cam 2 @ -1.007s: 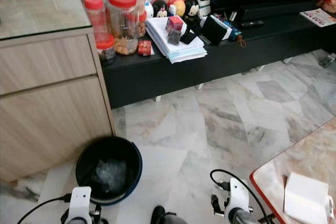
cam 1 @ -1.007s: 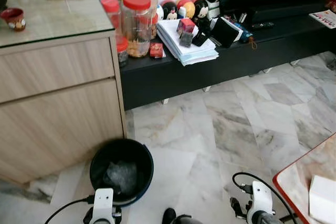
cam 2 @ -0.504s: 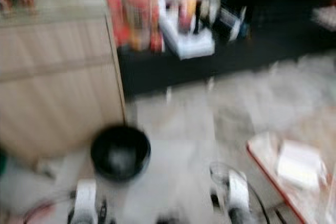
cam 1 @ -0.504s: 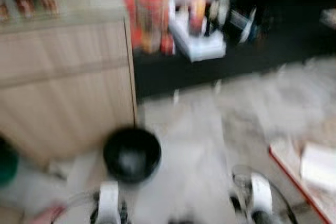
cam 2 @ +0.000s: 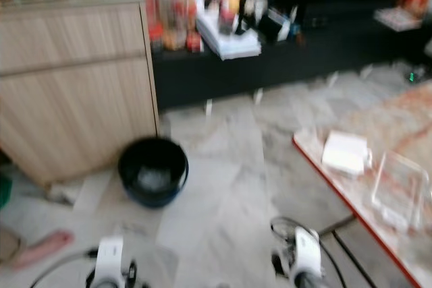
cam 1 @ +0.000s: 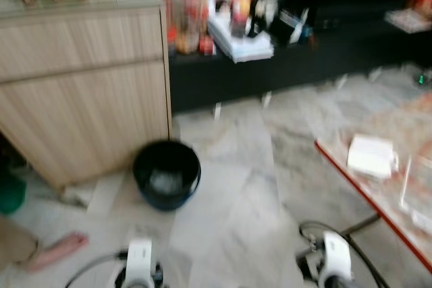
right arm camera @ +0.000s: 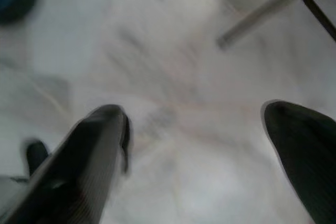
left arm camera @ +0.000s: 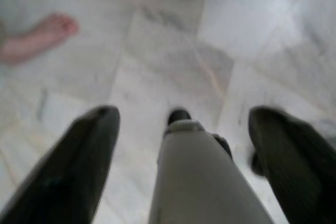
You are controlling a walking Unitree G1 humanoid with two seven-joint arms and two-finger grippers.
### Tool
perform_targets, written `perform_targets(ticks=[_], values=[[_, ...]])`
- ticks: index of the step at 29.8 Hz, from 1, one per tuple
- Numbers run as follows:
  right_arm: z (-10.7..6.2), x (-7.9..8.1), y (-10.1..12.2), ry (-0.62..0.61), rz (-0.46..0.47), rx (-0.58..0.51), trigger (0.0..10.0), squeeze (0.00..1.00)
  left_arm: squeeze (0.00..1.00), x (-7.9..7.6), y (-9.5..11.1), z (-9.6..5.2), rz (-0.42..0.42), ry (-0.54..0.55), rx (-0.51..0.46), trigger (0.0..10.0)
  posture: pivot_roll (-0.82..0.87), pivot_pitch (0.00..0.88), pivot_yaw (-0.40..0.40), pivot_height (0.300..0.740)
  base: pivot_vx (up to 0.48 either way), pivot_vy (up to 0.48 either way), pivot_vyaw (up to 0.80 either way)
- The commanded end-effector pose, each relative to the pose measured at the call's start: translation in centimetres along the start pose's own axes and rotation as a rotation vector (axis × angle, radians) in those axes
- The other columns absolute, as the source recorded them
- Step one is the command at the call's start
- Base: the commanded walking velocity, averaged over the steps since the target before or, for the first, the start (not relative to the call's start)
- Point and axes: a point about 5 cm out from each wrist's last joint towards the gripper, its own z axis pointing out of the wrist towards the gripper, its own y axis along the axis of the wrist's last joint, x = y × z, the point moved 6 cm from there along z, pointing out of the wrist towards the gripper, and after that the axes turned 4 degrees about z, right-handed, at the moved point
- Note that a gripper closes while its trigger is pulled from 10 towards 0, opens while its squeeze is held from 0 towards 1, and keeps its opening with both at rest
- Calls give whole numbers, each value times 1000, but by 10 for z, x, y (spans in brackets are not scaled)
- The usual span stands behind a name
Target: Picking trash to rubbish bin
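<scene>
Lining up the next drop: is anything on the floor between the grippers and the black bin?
Nothing visible blocks it. The black bin stands beside the wooden cabinet, with bare marble floor between it and both open, empty grippers, left and right. A person's foot lies off to the left, clear of that path. The views are blurred.

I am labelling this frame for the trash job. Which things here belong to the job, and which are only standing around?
For the job:
- black bin on the floor beside the cabinet, something pale inside
- left end effector, open, holding nothing
- right end effector, open, holding nothing

Just standing around:
- wooden cabinet
- jars
- stack of papers
- white box on the red-edged table
</scene>
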Motion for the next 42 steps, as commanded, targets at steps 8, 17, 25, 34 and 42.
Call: perform_targets(ticks=[8,17,25,34,42], values=[[0,-1,-3,-1,-15,11,10000,0,0,0,-34,-8,51,3,115,10000,55,157,-182,740,-68,0,0],[0,0,8,9,-45,-30,10000,0,0,3,-6,-2,58,29,8,10000,55,131,-175,740,0,0,0],[-4,14,87,93,-30,-284,10000,0,0,14,76,-2,177,121,-346,10000,56,109,-160,740,0,0,0],[-35,109,201,399,-91,-632,10000,0,0,15,186,-29,147,185,-747,10000,78,129,-166,740,0,0,0],[-76,176,256,543,-127,-847,10000,0,0,-6,270,-66,103,143,-1013,10000,77,144,-163,740,0,0,0]])
